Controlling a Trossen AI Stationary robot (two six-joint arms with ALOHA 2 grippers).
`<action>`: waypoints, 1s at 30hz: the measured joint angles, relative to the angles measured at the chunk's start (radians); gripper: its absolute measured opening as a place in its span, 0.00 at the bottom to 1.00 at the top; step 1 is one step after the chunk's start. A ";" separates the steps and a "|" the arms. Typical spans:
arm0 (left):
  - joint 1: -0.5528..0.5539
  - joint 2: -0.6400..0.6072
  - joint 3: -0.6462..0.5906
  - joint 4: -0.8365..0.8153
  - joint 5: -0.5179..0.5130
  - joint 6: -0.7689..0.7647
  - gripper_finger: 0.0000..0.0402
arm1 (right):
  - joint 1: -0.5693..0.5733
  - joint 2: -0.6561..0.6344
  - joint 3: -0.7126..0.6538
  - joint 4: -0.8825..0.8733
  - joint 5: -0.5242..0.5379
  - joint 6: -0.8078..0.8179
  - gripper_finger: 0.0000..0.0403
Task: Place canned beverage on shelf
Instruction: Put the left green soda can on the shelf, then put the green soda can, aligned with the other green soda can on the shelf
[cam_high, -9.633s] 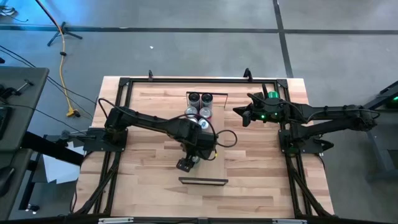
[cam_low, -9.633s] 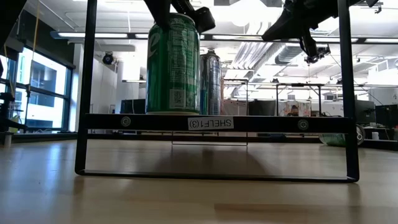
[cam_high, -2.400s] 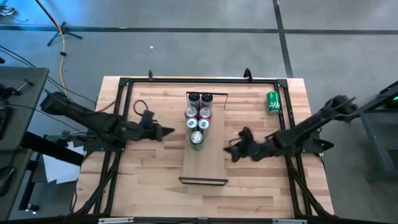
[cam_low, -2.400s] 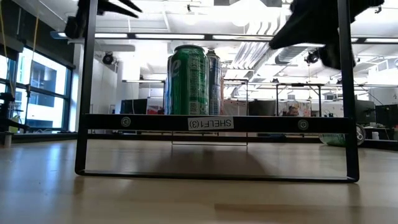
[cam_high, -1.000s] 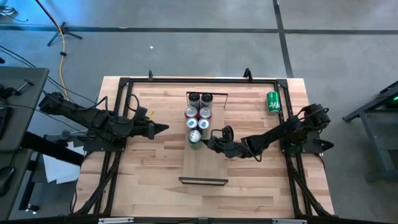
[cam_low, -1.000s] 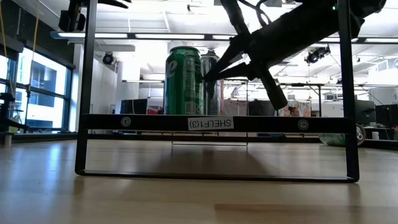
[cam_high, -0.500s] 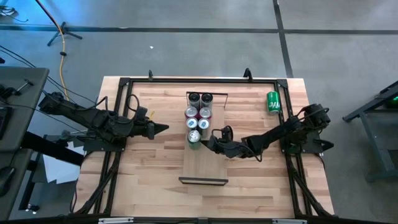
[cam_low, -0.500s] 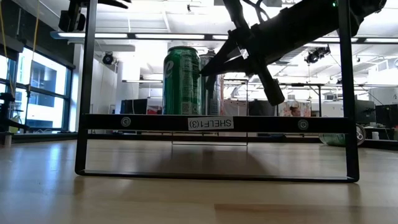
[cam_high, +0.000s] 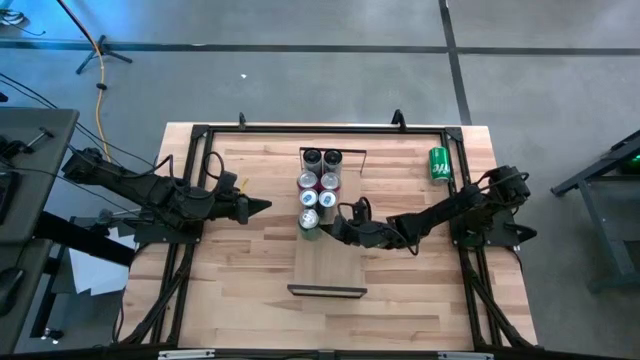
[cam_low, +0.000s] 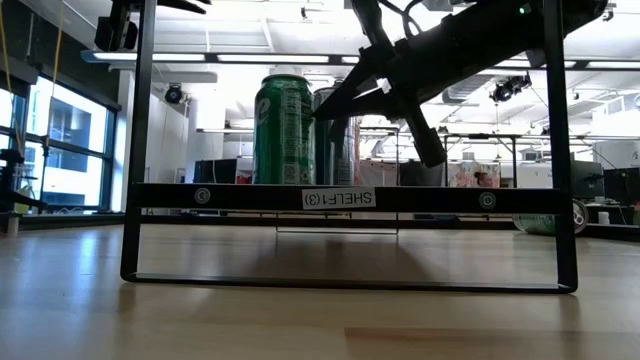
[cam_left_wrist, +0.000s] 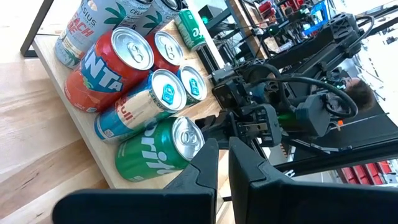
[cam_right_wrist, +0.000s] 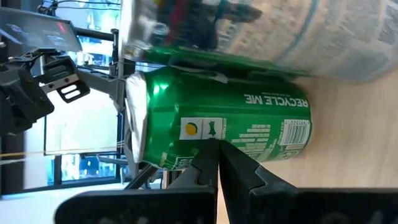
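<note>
Long narrow pale-wood shelf (cam_high: 328, 262) with thin dark metal end frames runs near-to-far down the middle of the butcher-block tabletop (cam_high: 250, 290). Its far half carries a two-wide cluster of upright cans; the near half is bare board

Green aluminium soda can (cam_high: 312, 221) stands upright on the shelf at the near-left corner of the cluster, just beside a silver-and-blue can (cam_left_wrist: 152, 99) behind it. Orange soda can (cam_left_wrist: 109, 59) and others further back. From table height the green can sits flat on the board, left of centre, above the white shelf label (cam_low: 339, 198)

Right gripper (cam_high: 328, 227): arm reaches in low from the right across the shelf, fingers pressed together, holding nothing, tips touching the green can's right side. Its wrist camera shows the closed tips right against the can wall. Reads as a nudge to line the can up, not a grasp

Left gripper (cam_high: 262, 207): parked over the tabletop left of the shelf, well apart from the cans, fingers closed and empty, pointing toward the shelf

A second green can (cam_high: 439, 164) lies on its side on the tabletop at the far right, off the shelf, near the right arm's base

Progress, as judged: this can is placed, only its alignment is being tidied. Left to do: back the right arm out without tipping it; the lying can looks like the next one to shelve, room remains on the near half
</note>
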 joint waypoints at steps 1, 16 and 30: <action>0.000 0.000 0.000 0.000 0.000 0.000 0.00 | -0.002 0.000 0.003 -0.001 -0.002 -0.011 0.00; 0.000 -0.017 0.000 -0.032 -0.012 0.041 0.00 | -0.001 -0.093 0.006 -0.132 -0.144 -0.213 0.00; -0.116 -0.061 -0.001 -0.098 -0.259 0.212 0.00 | 0.145 -0.801 -0.184 -0.691 0.113 -0.406 0.00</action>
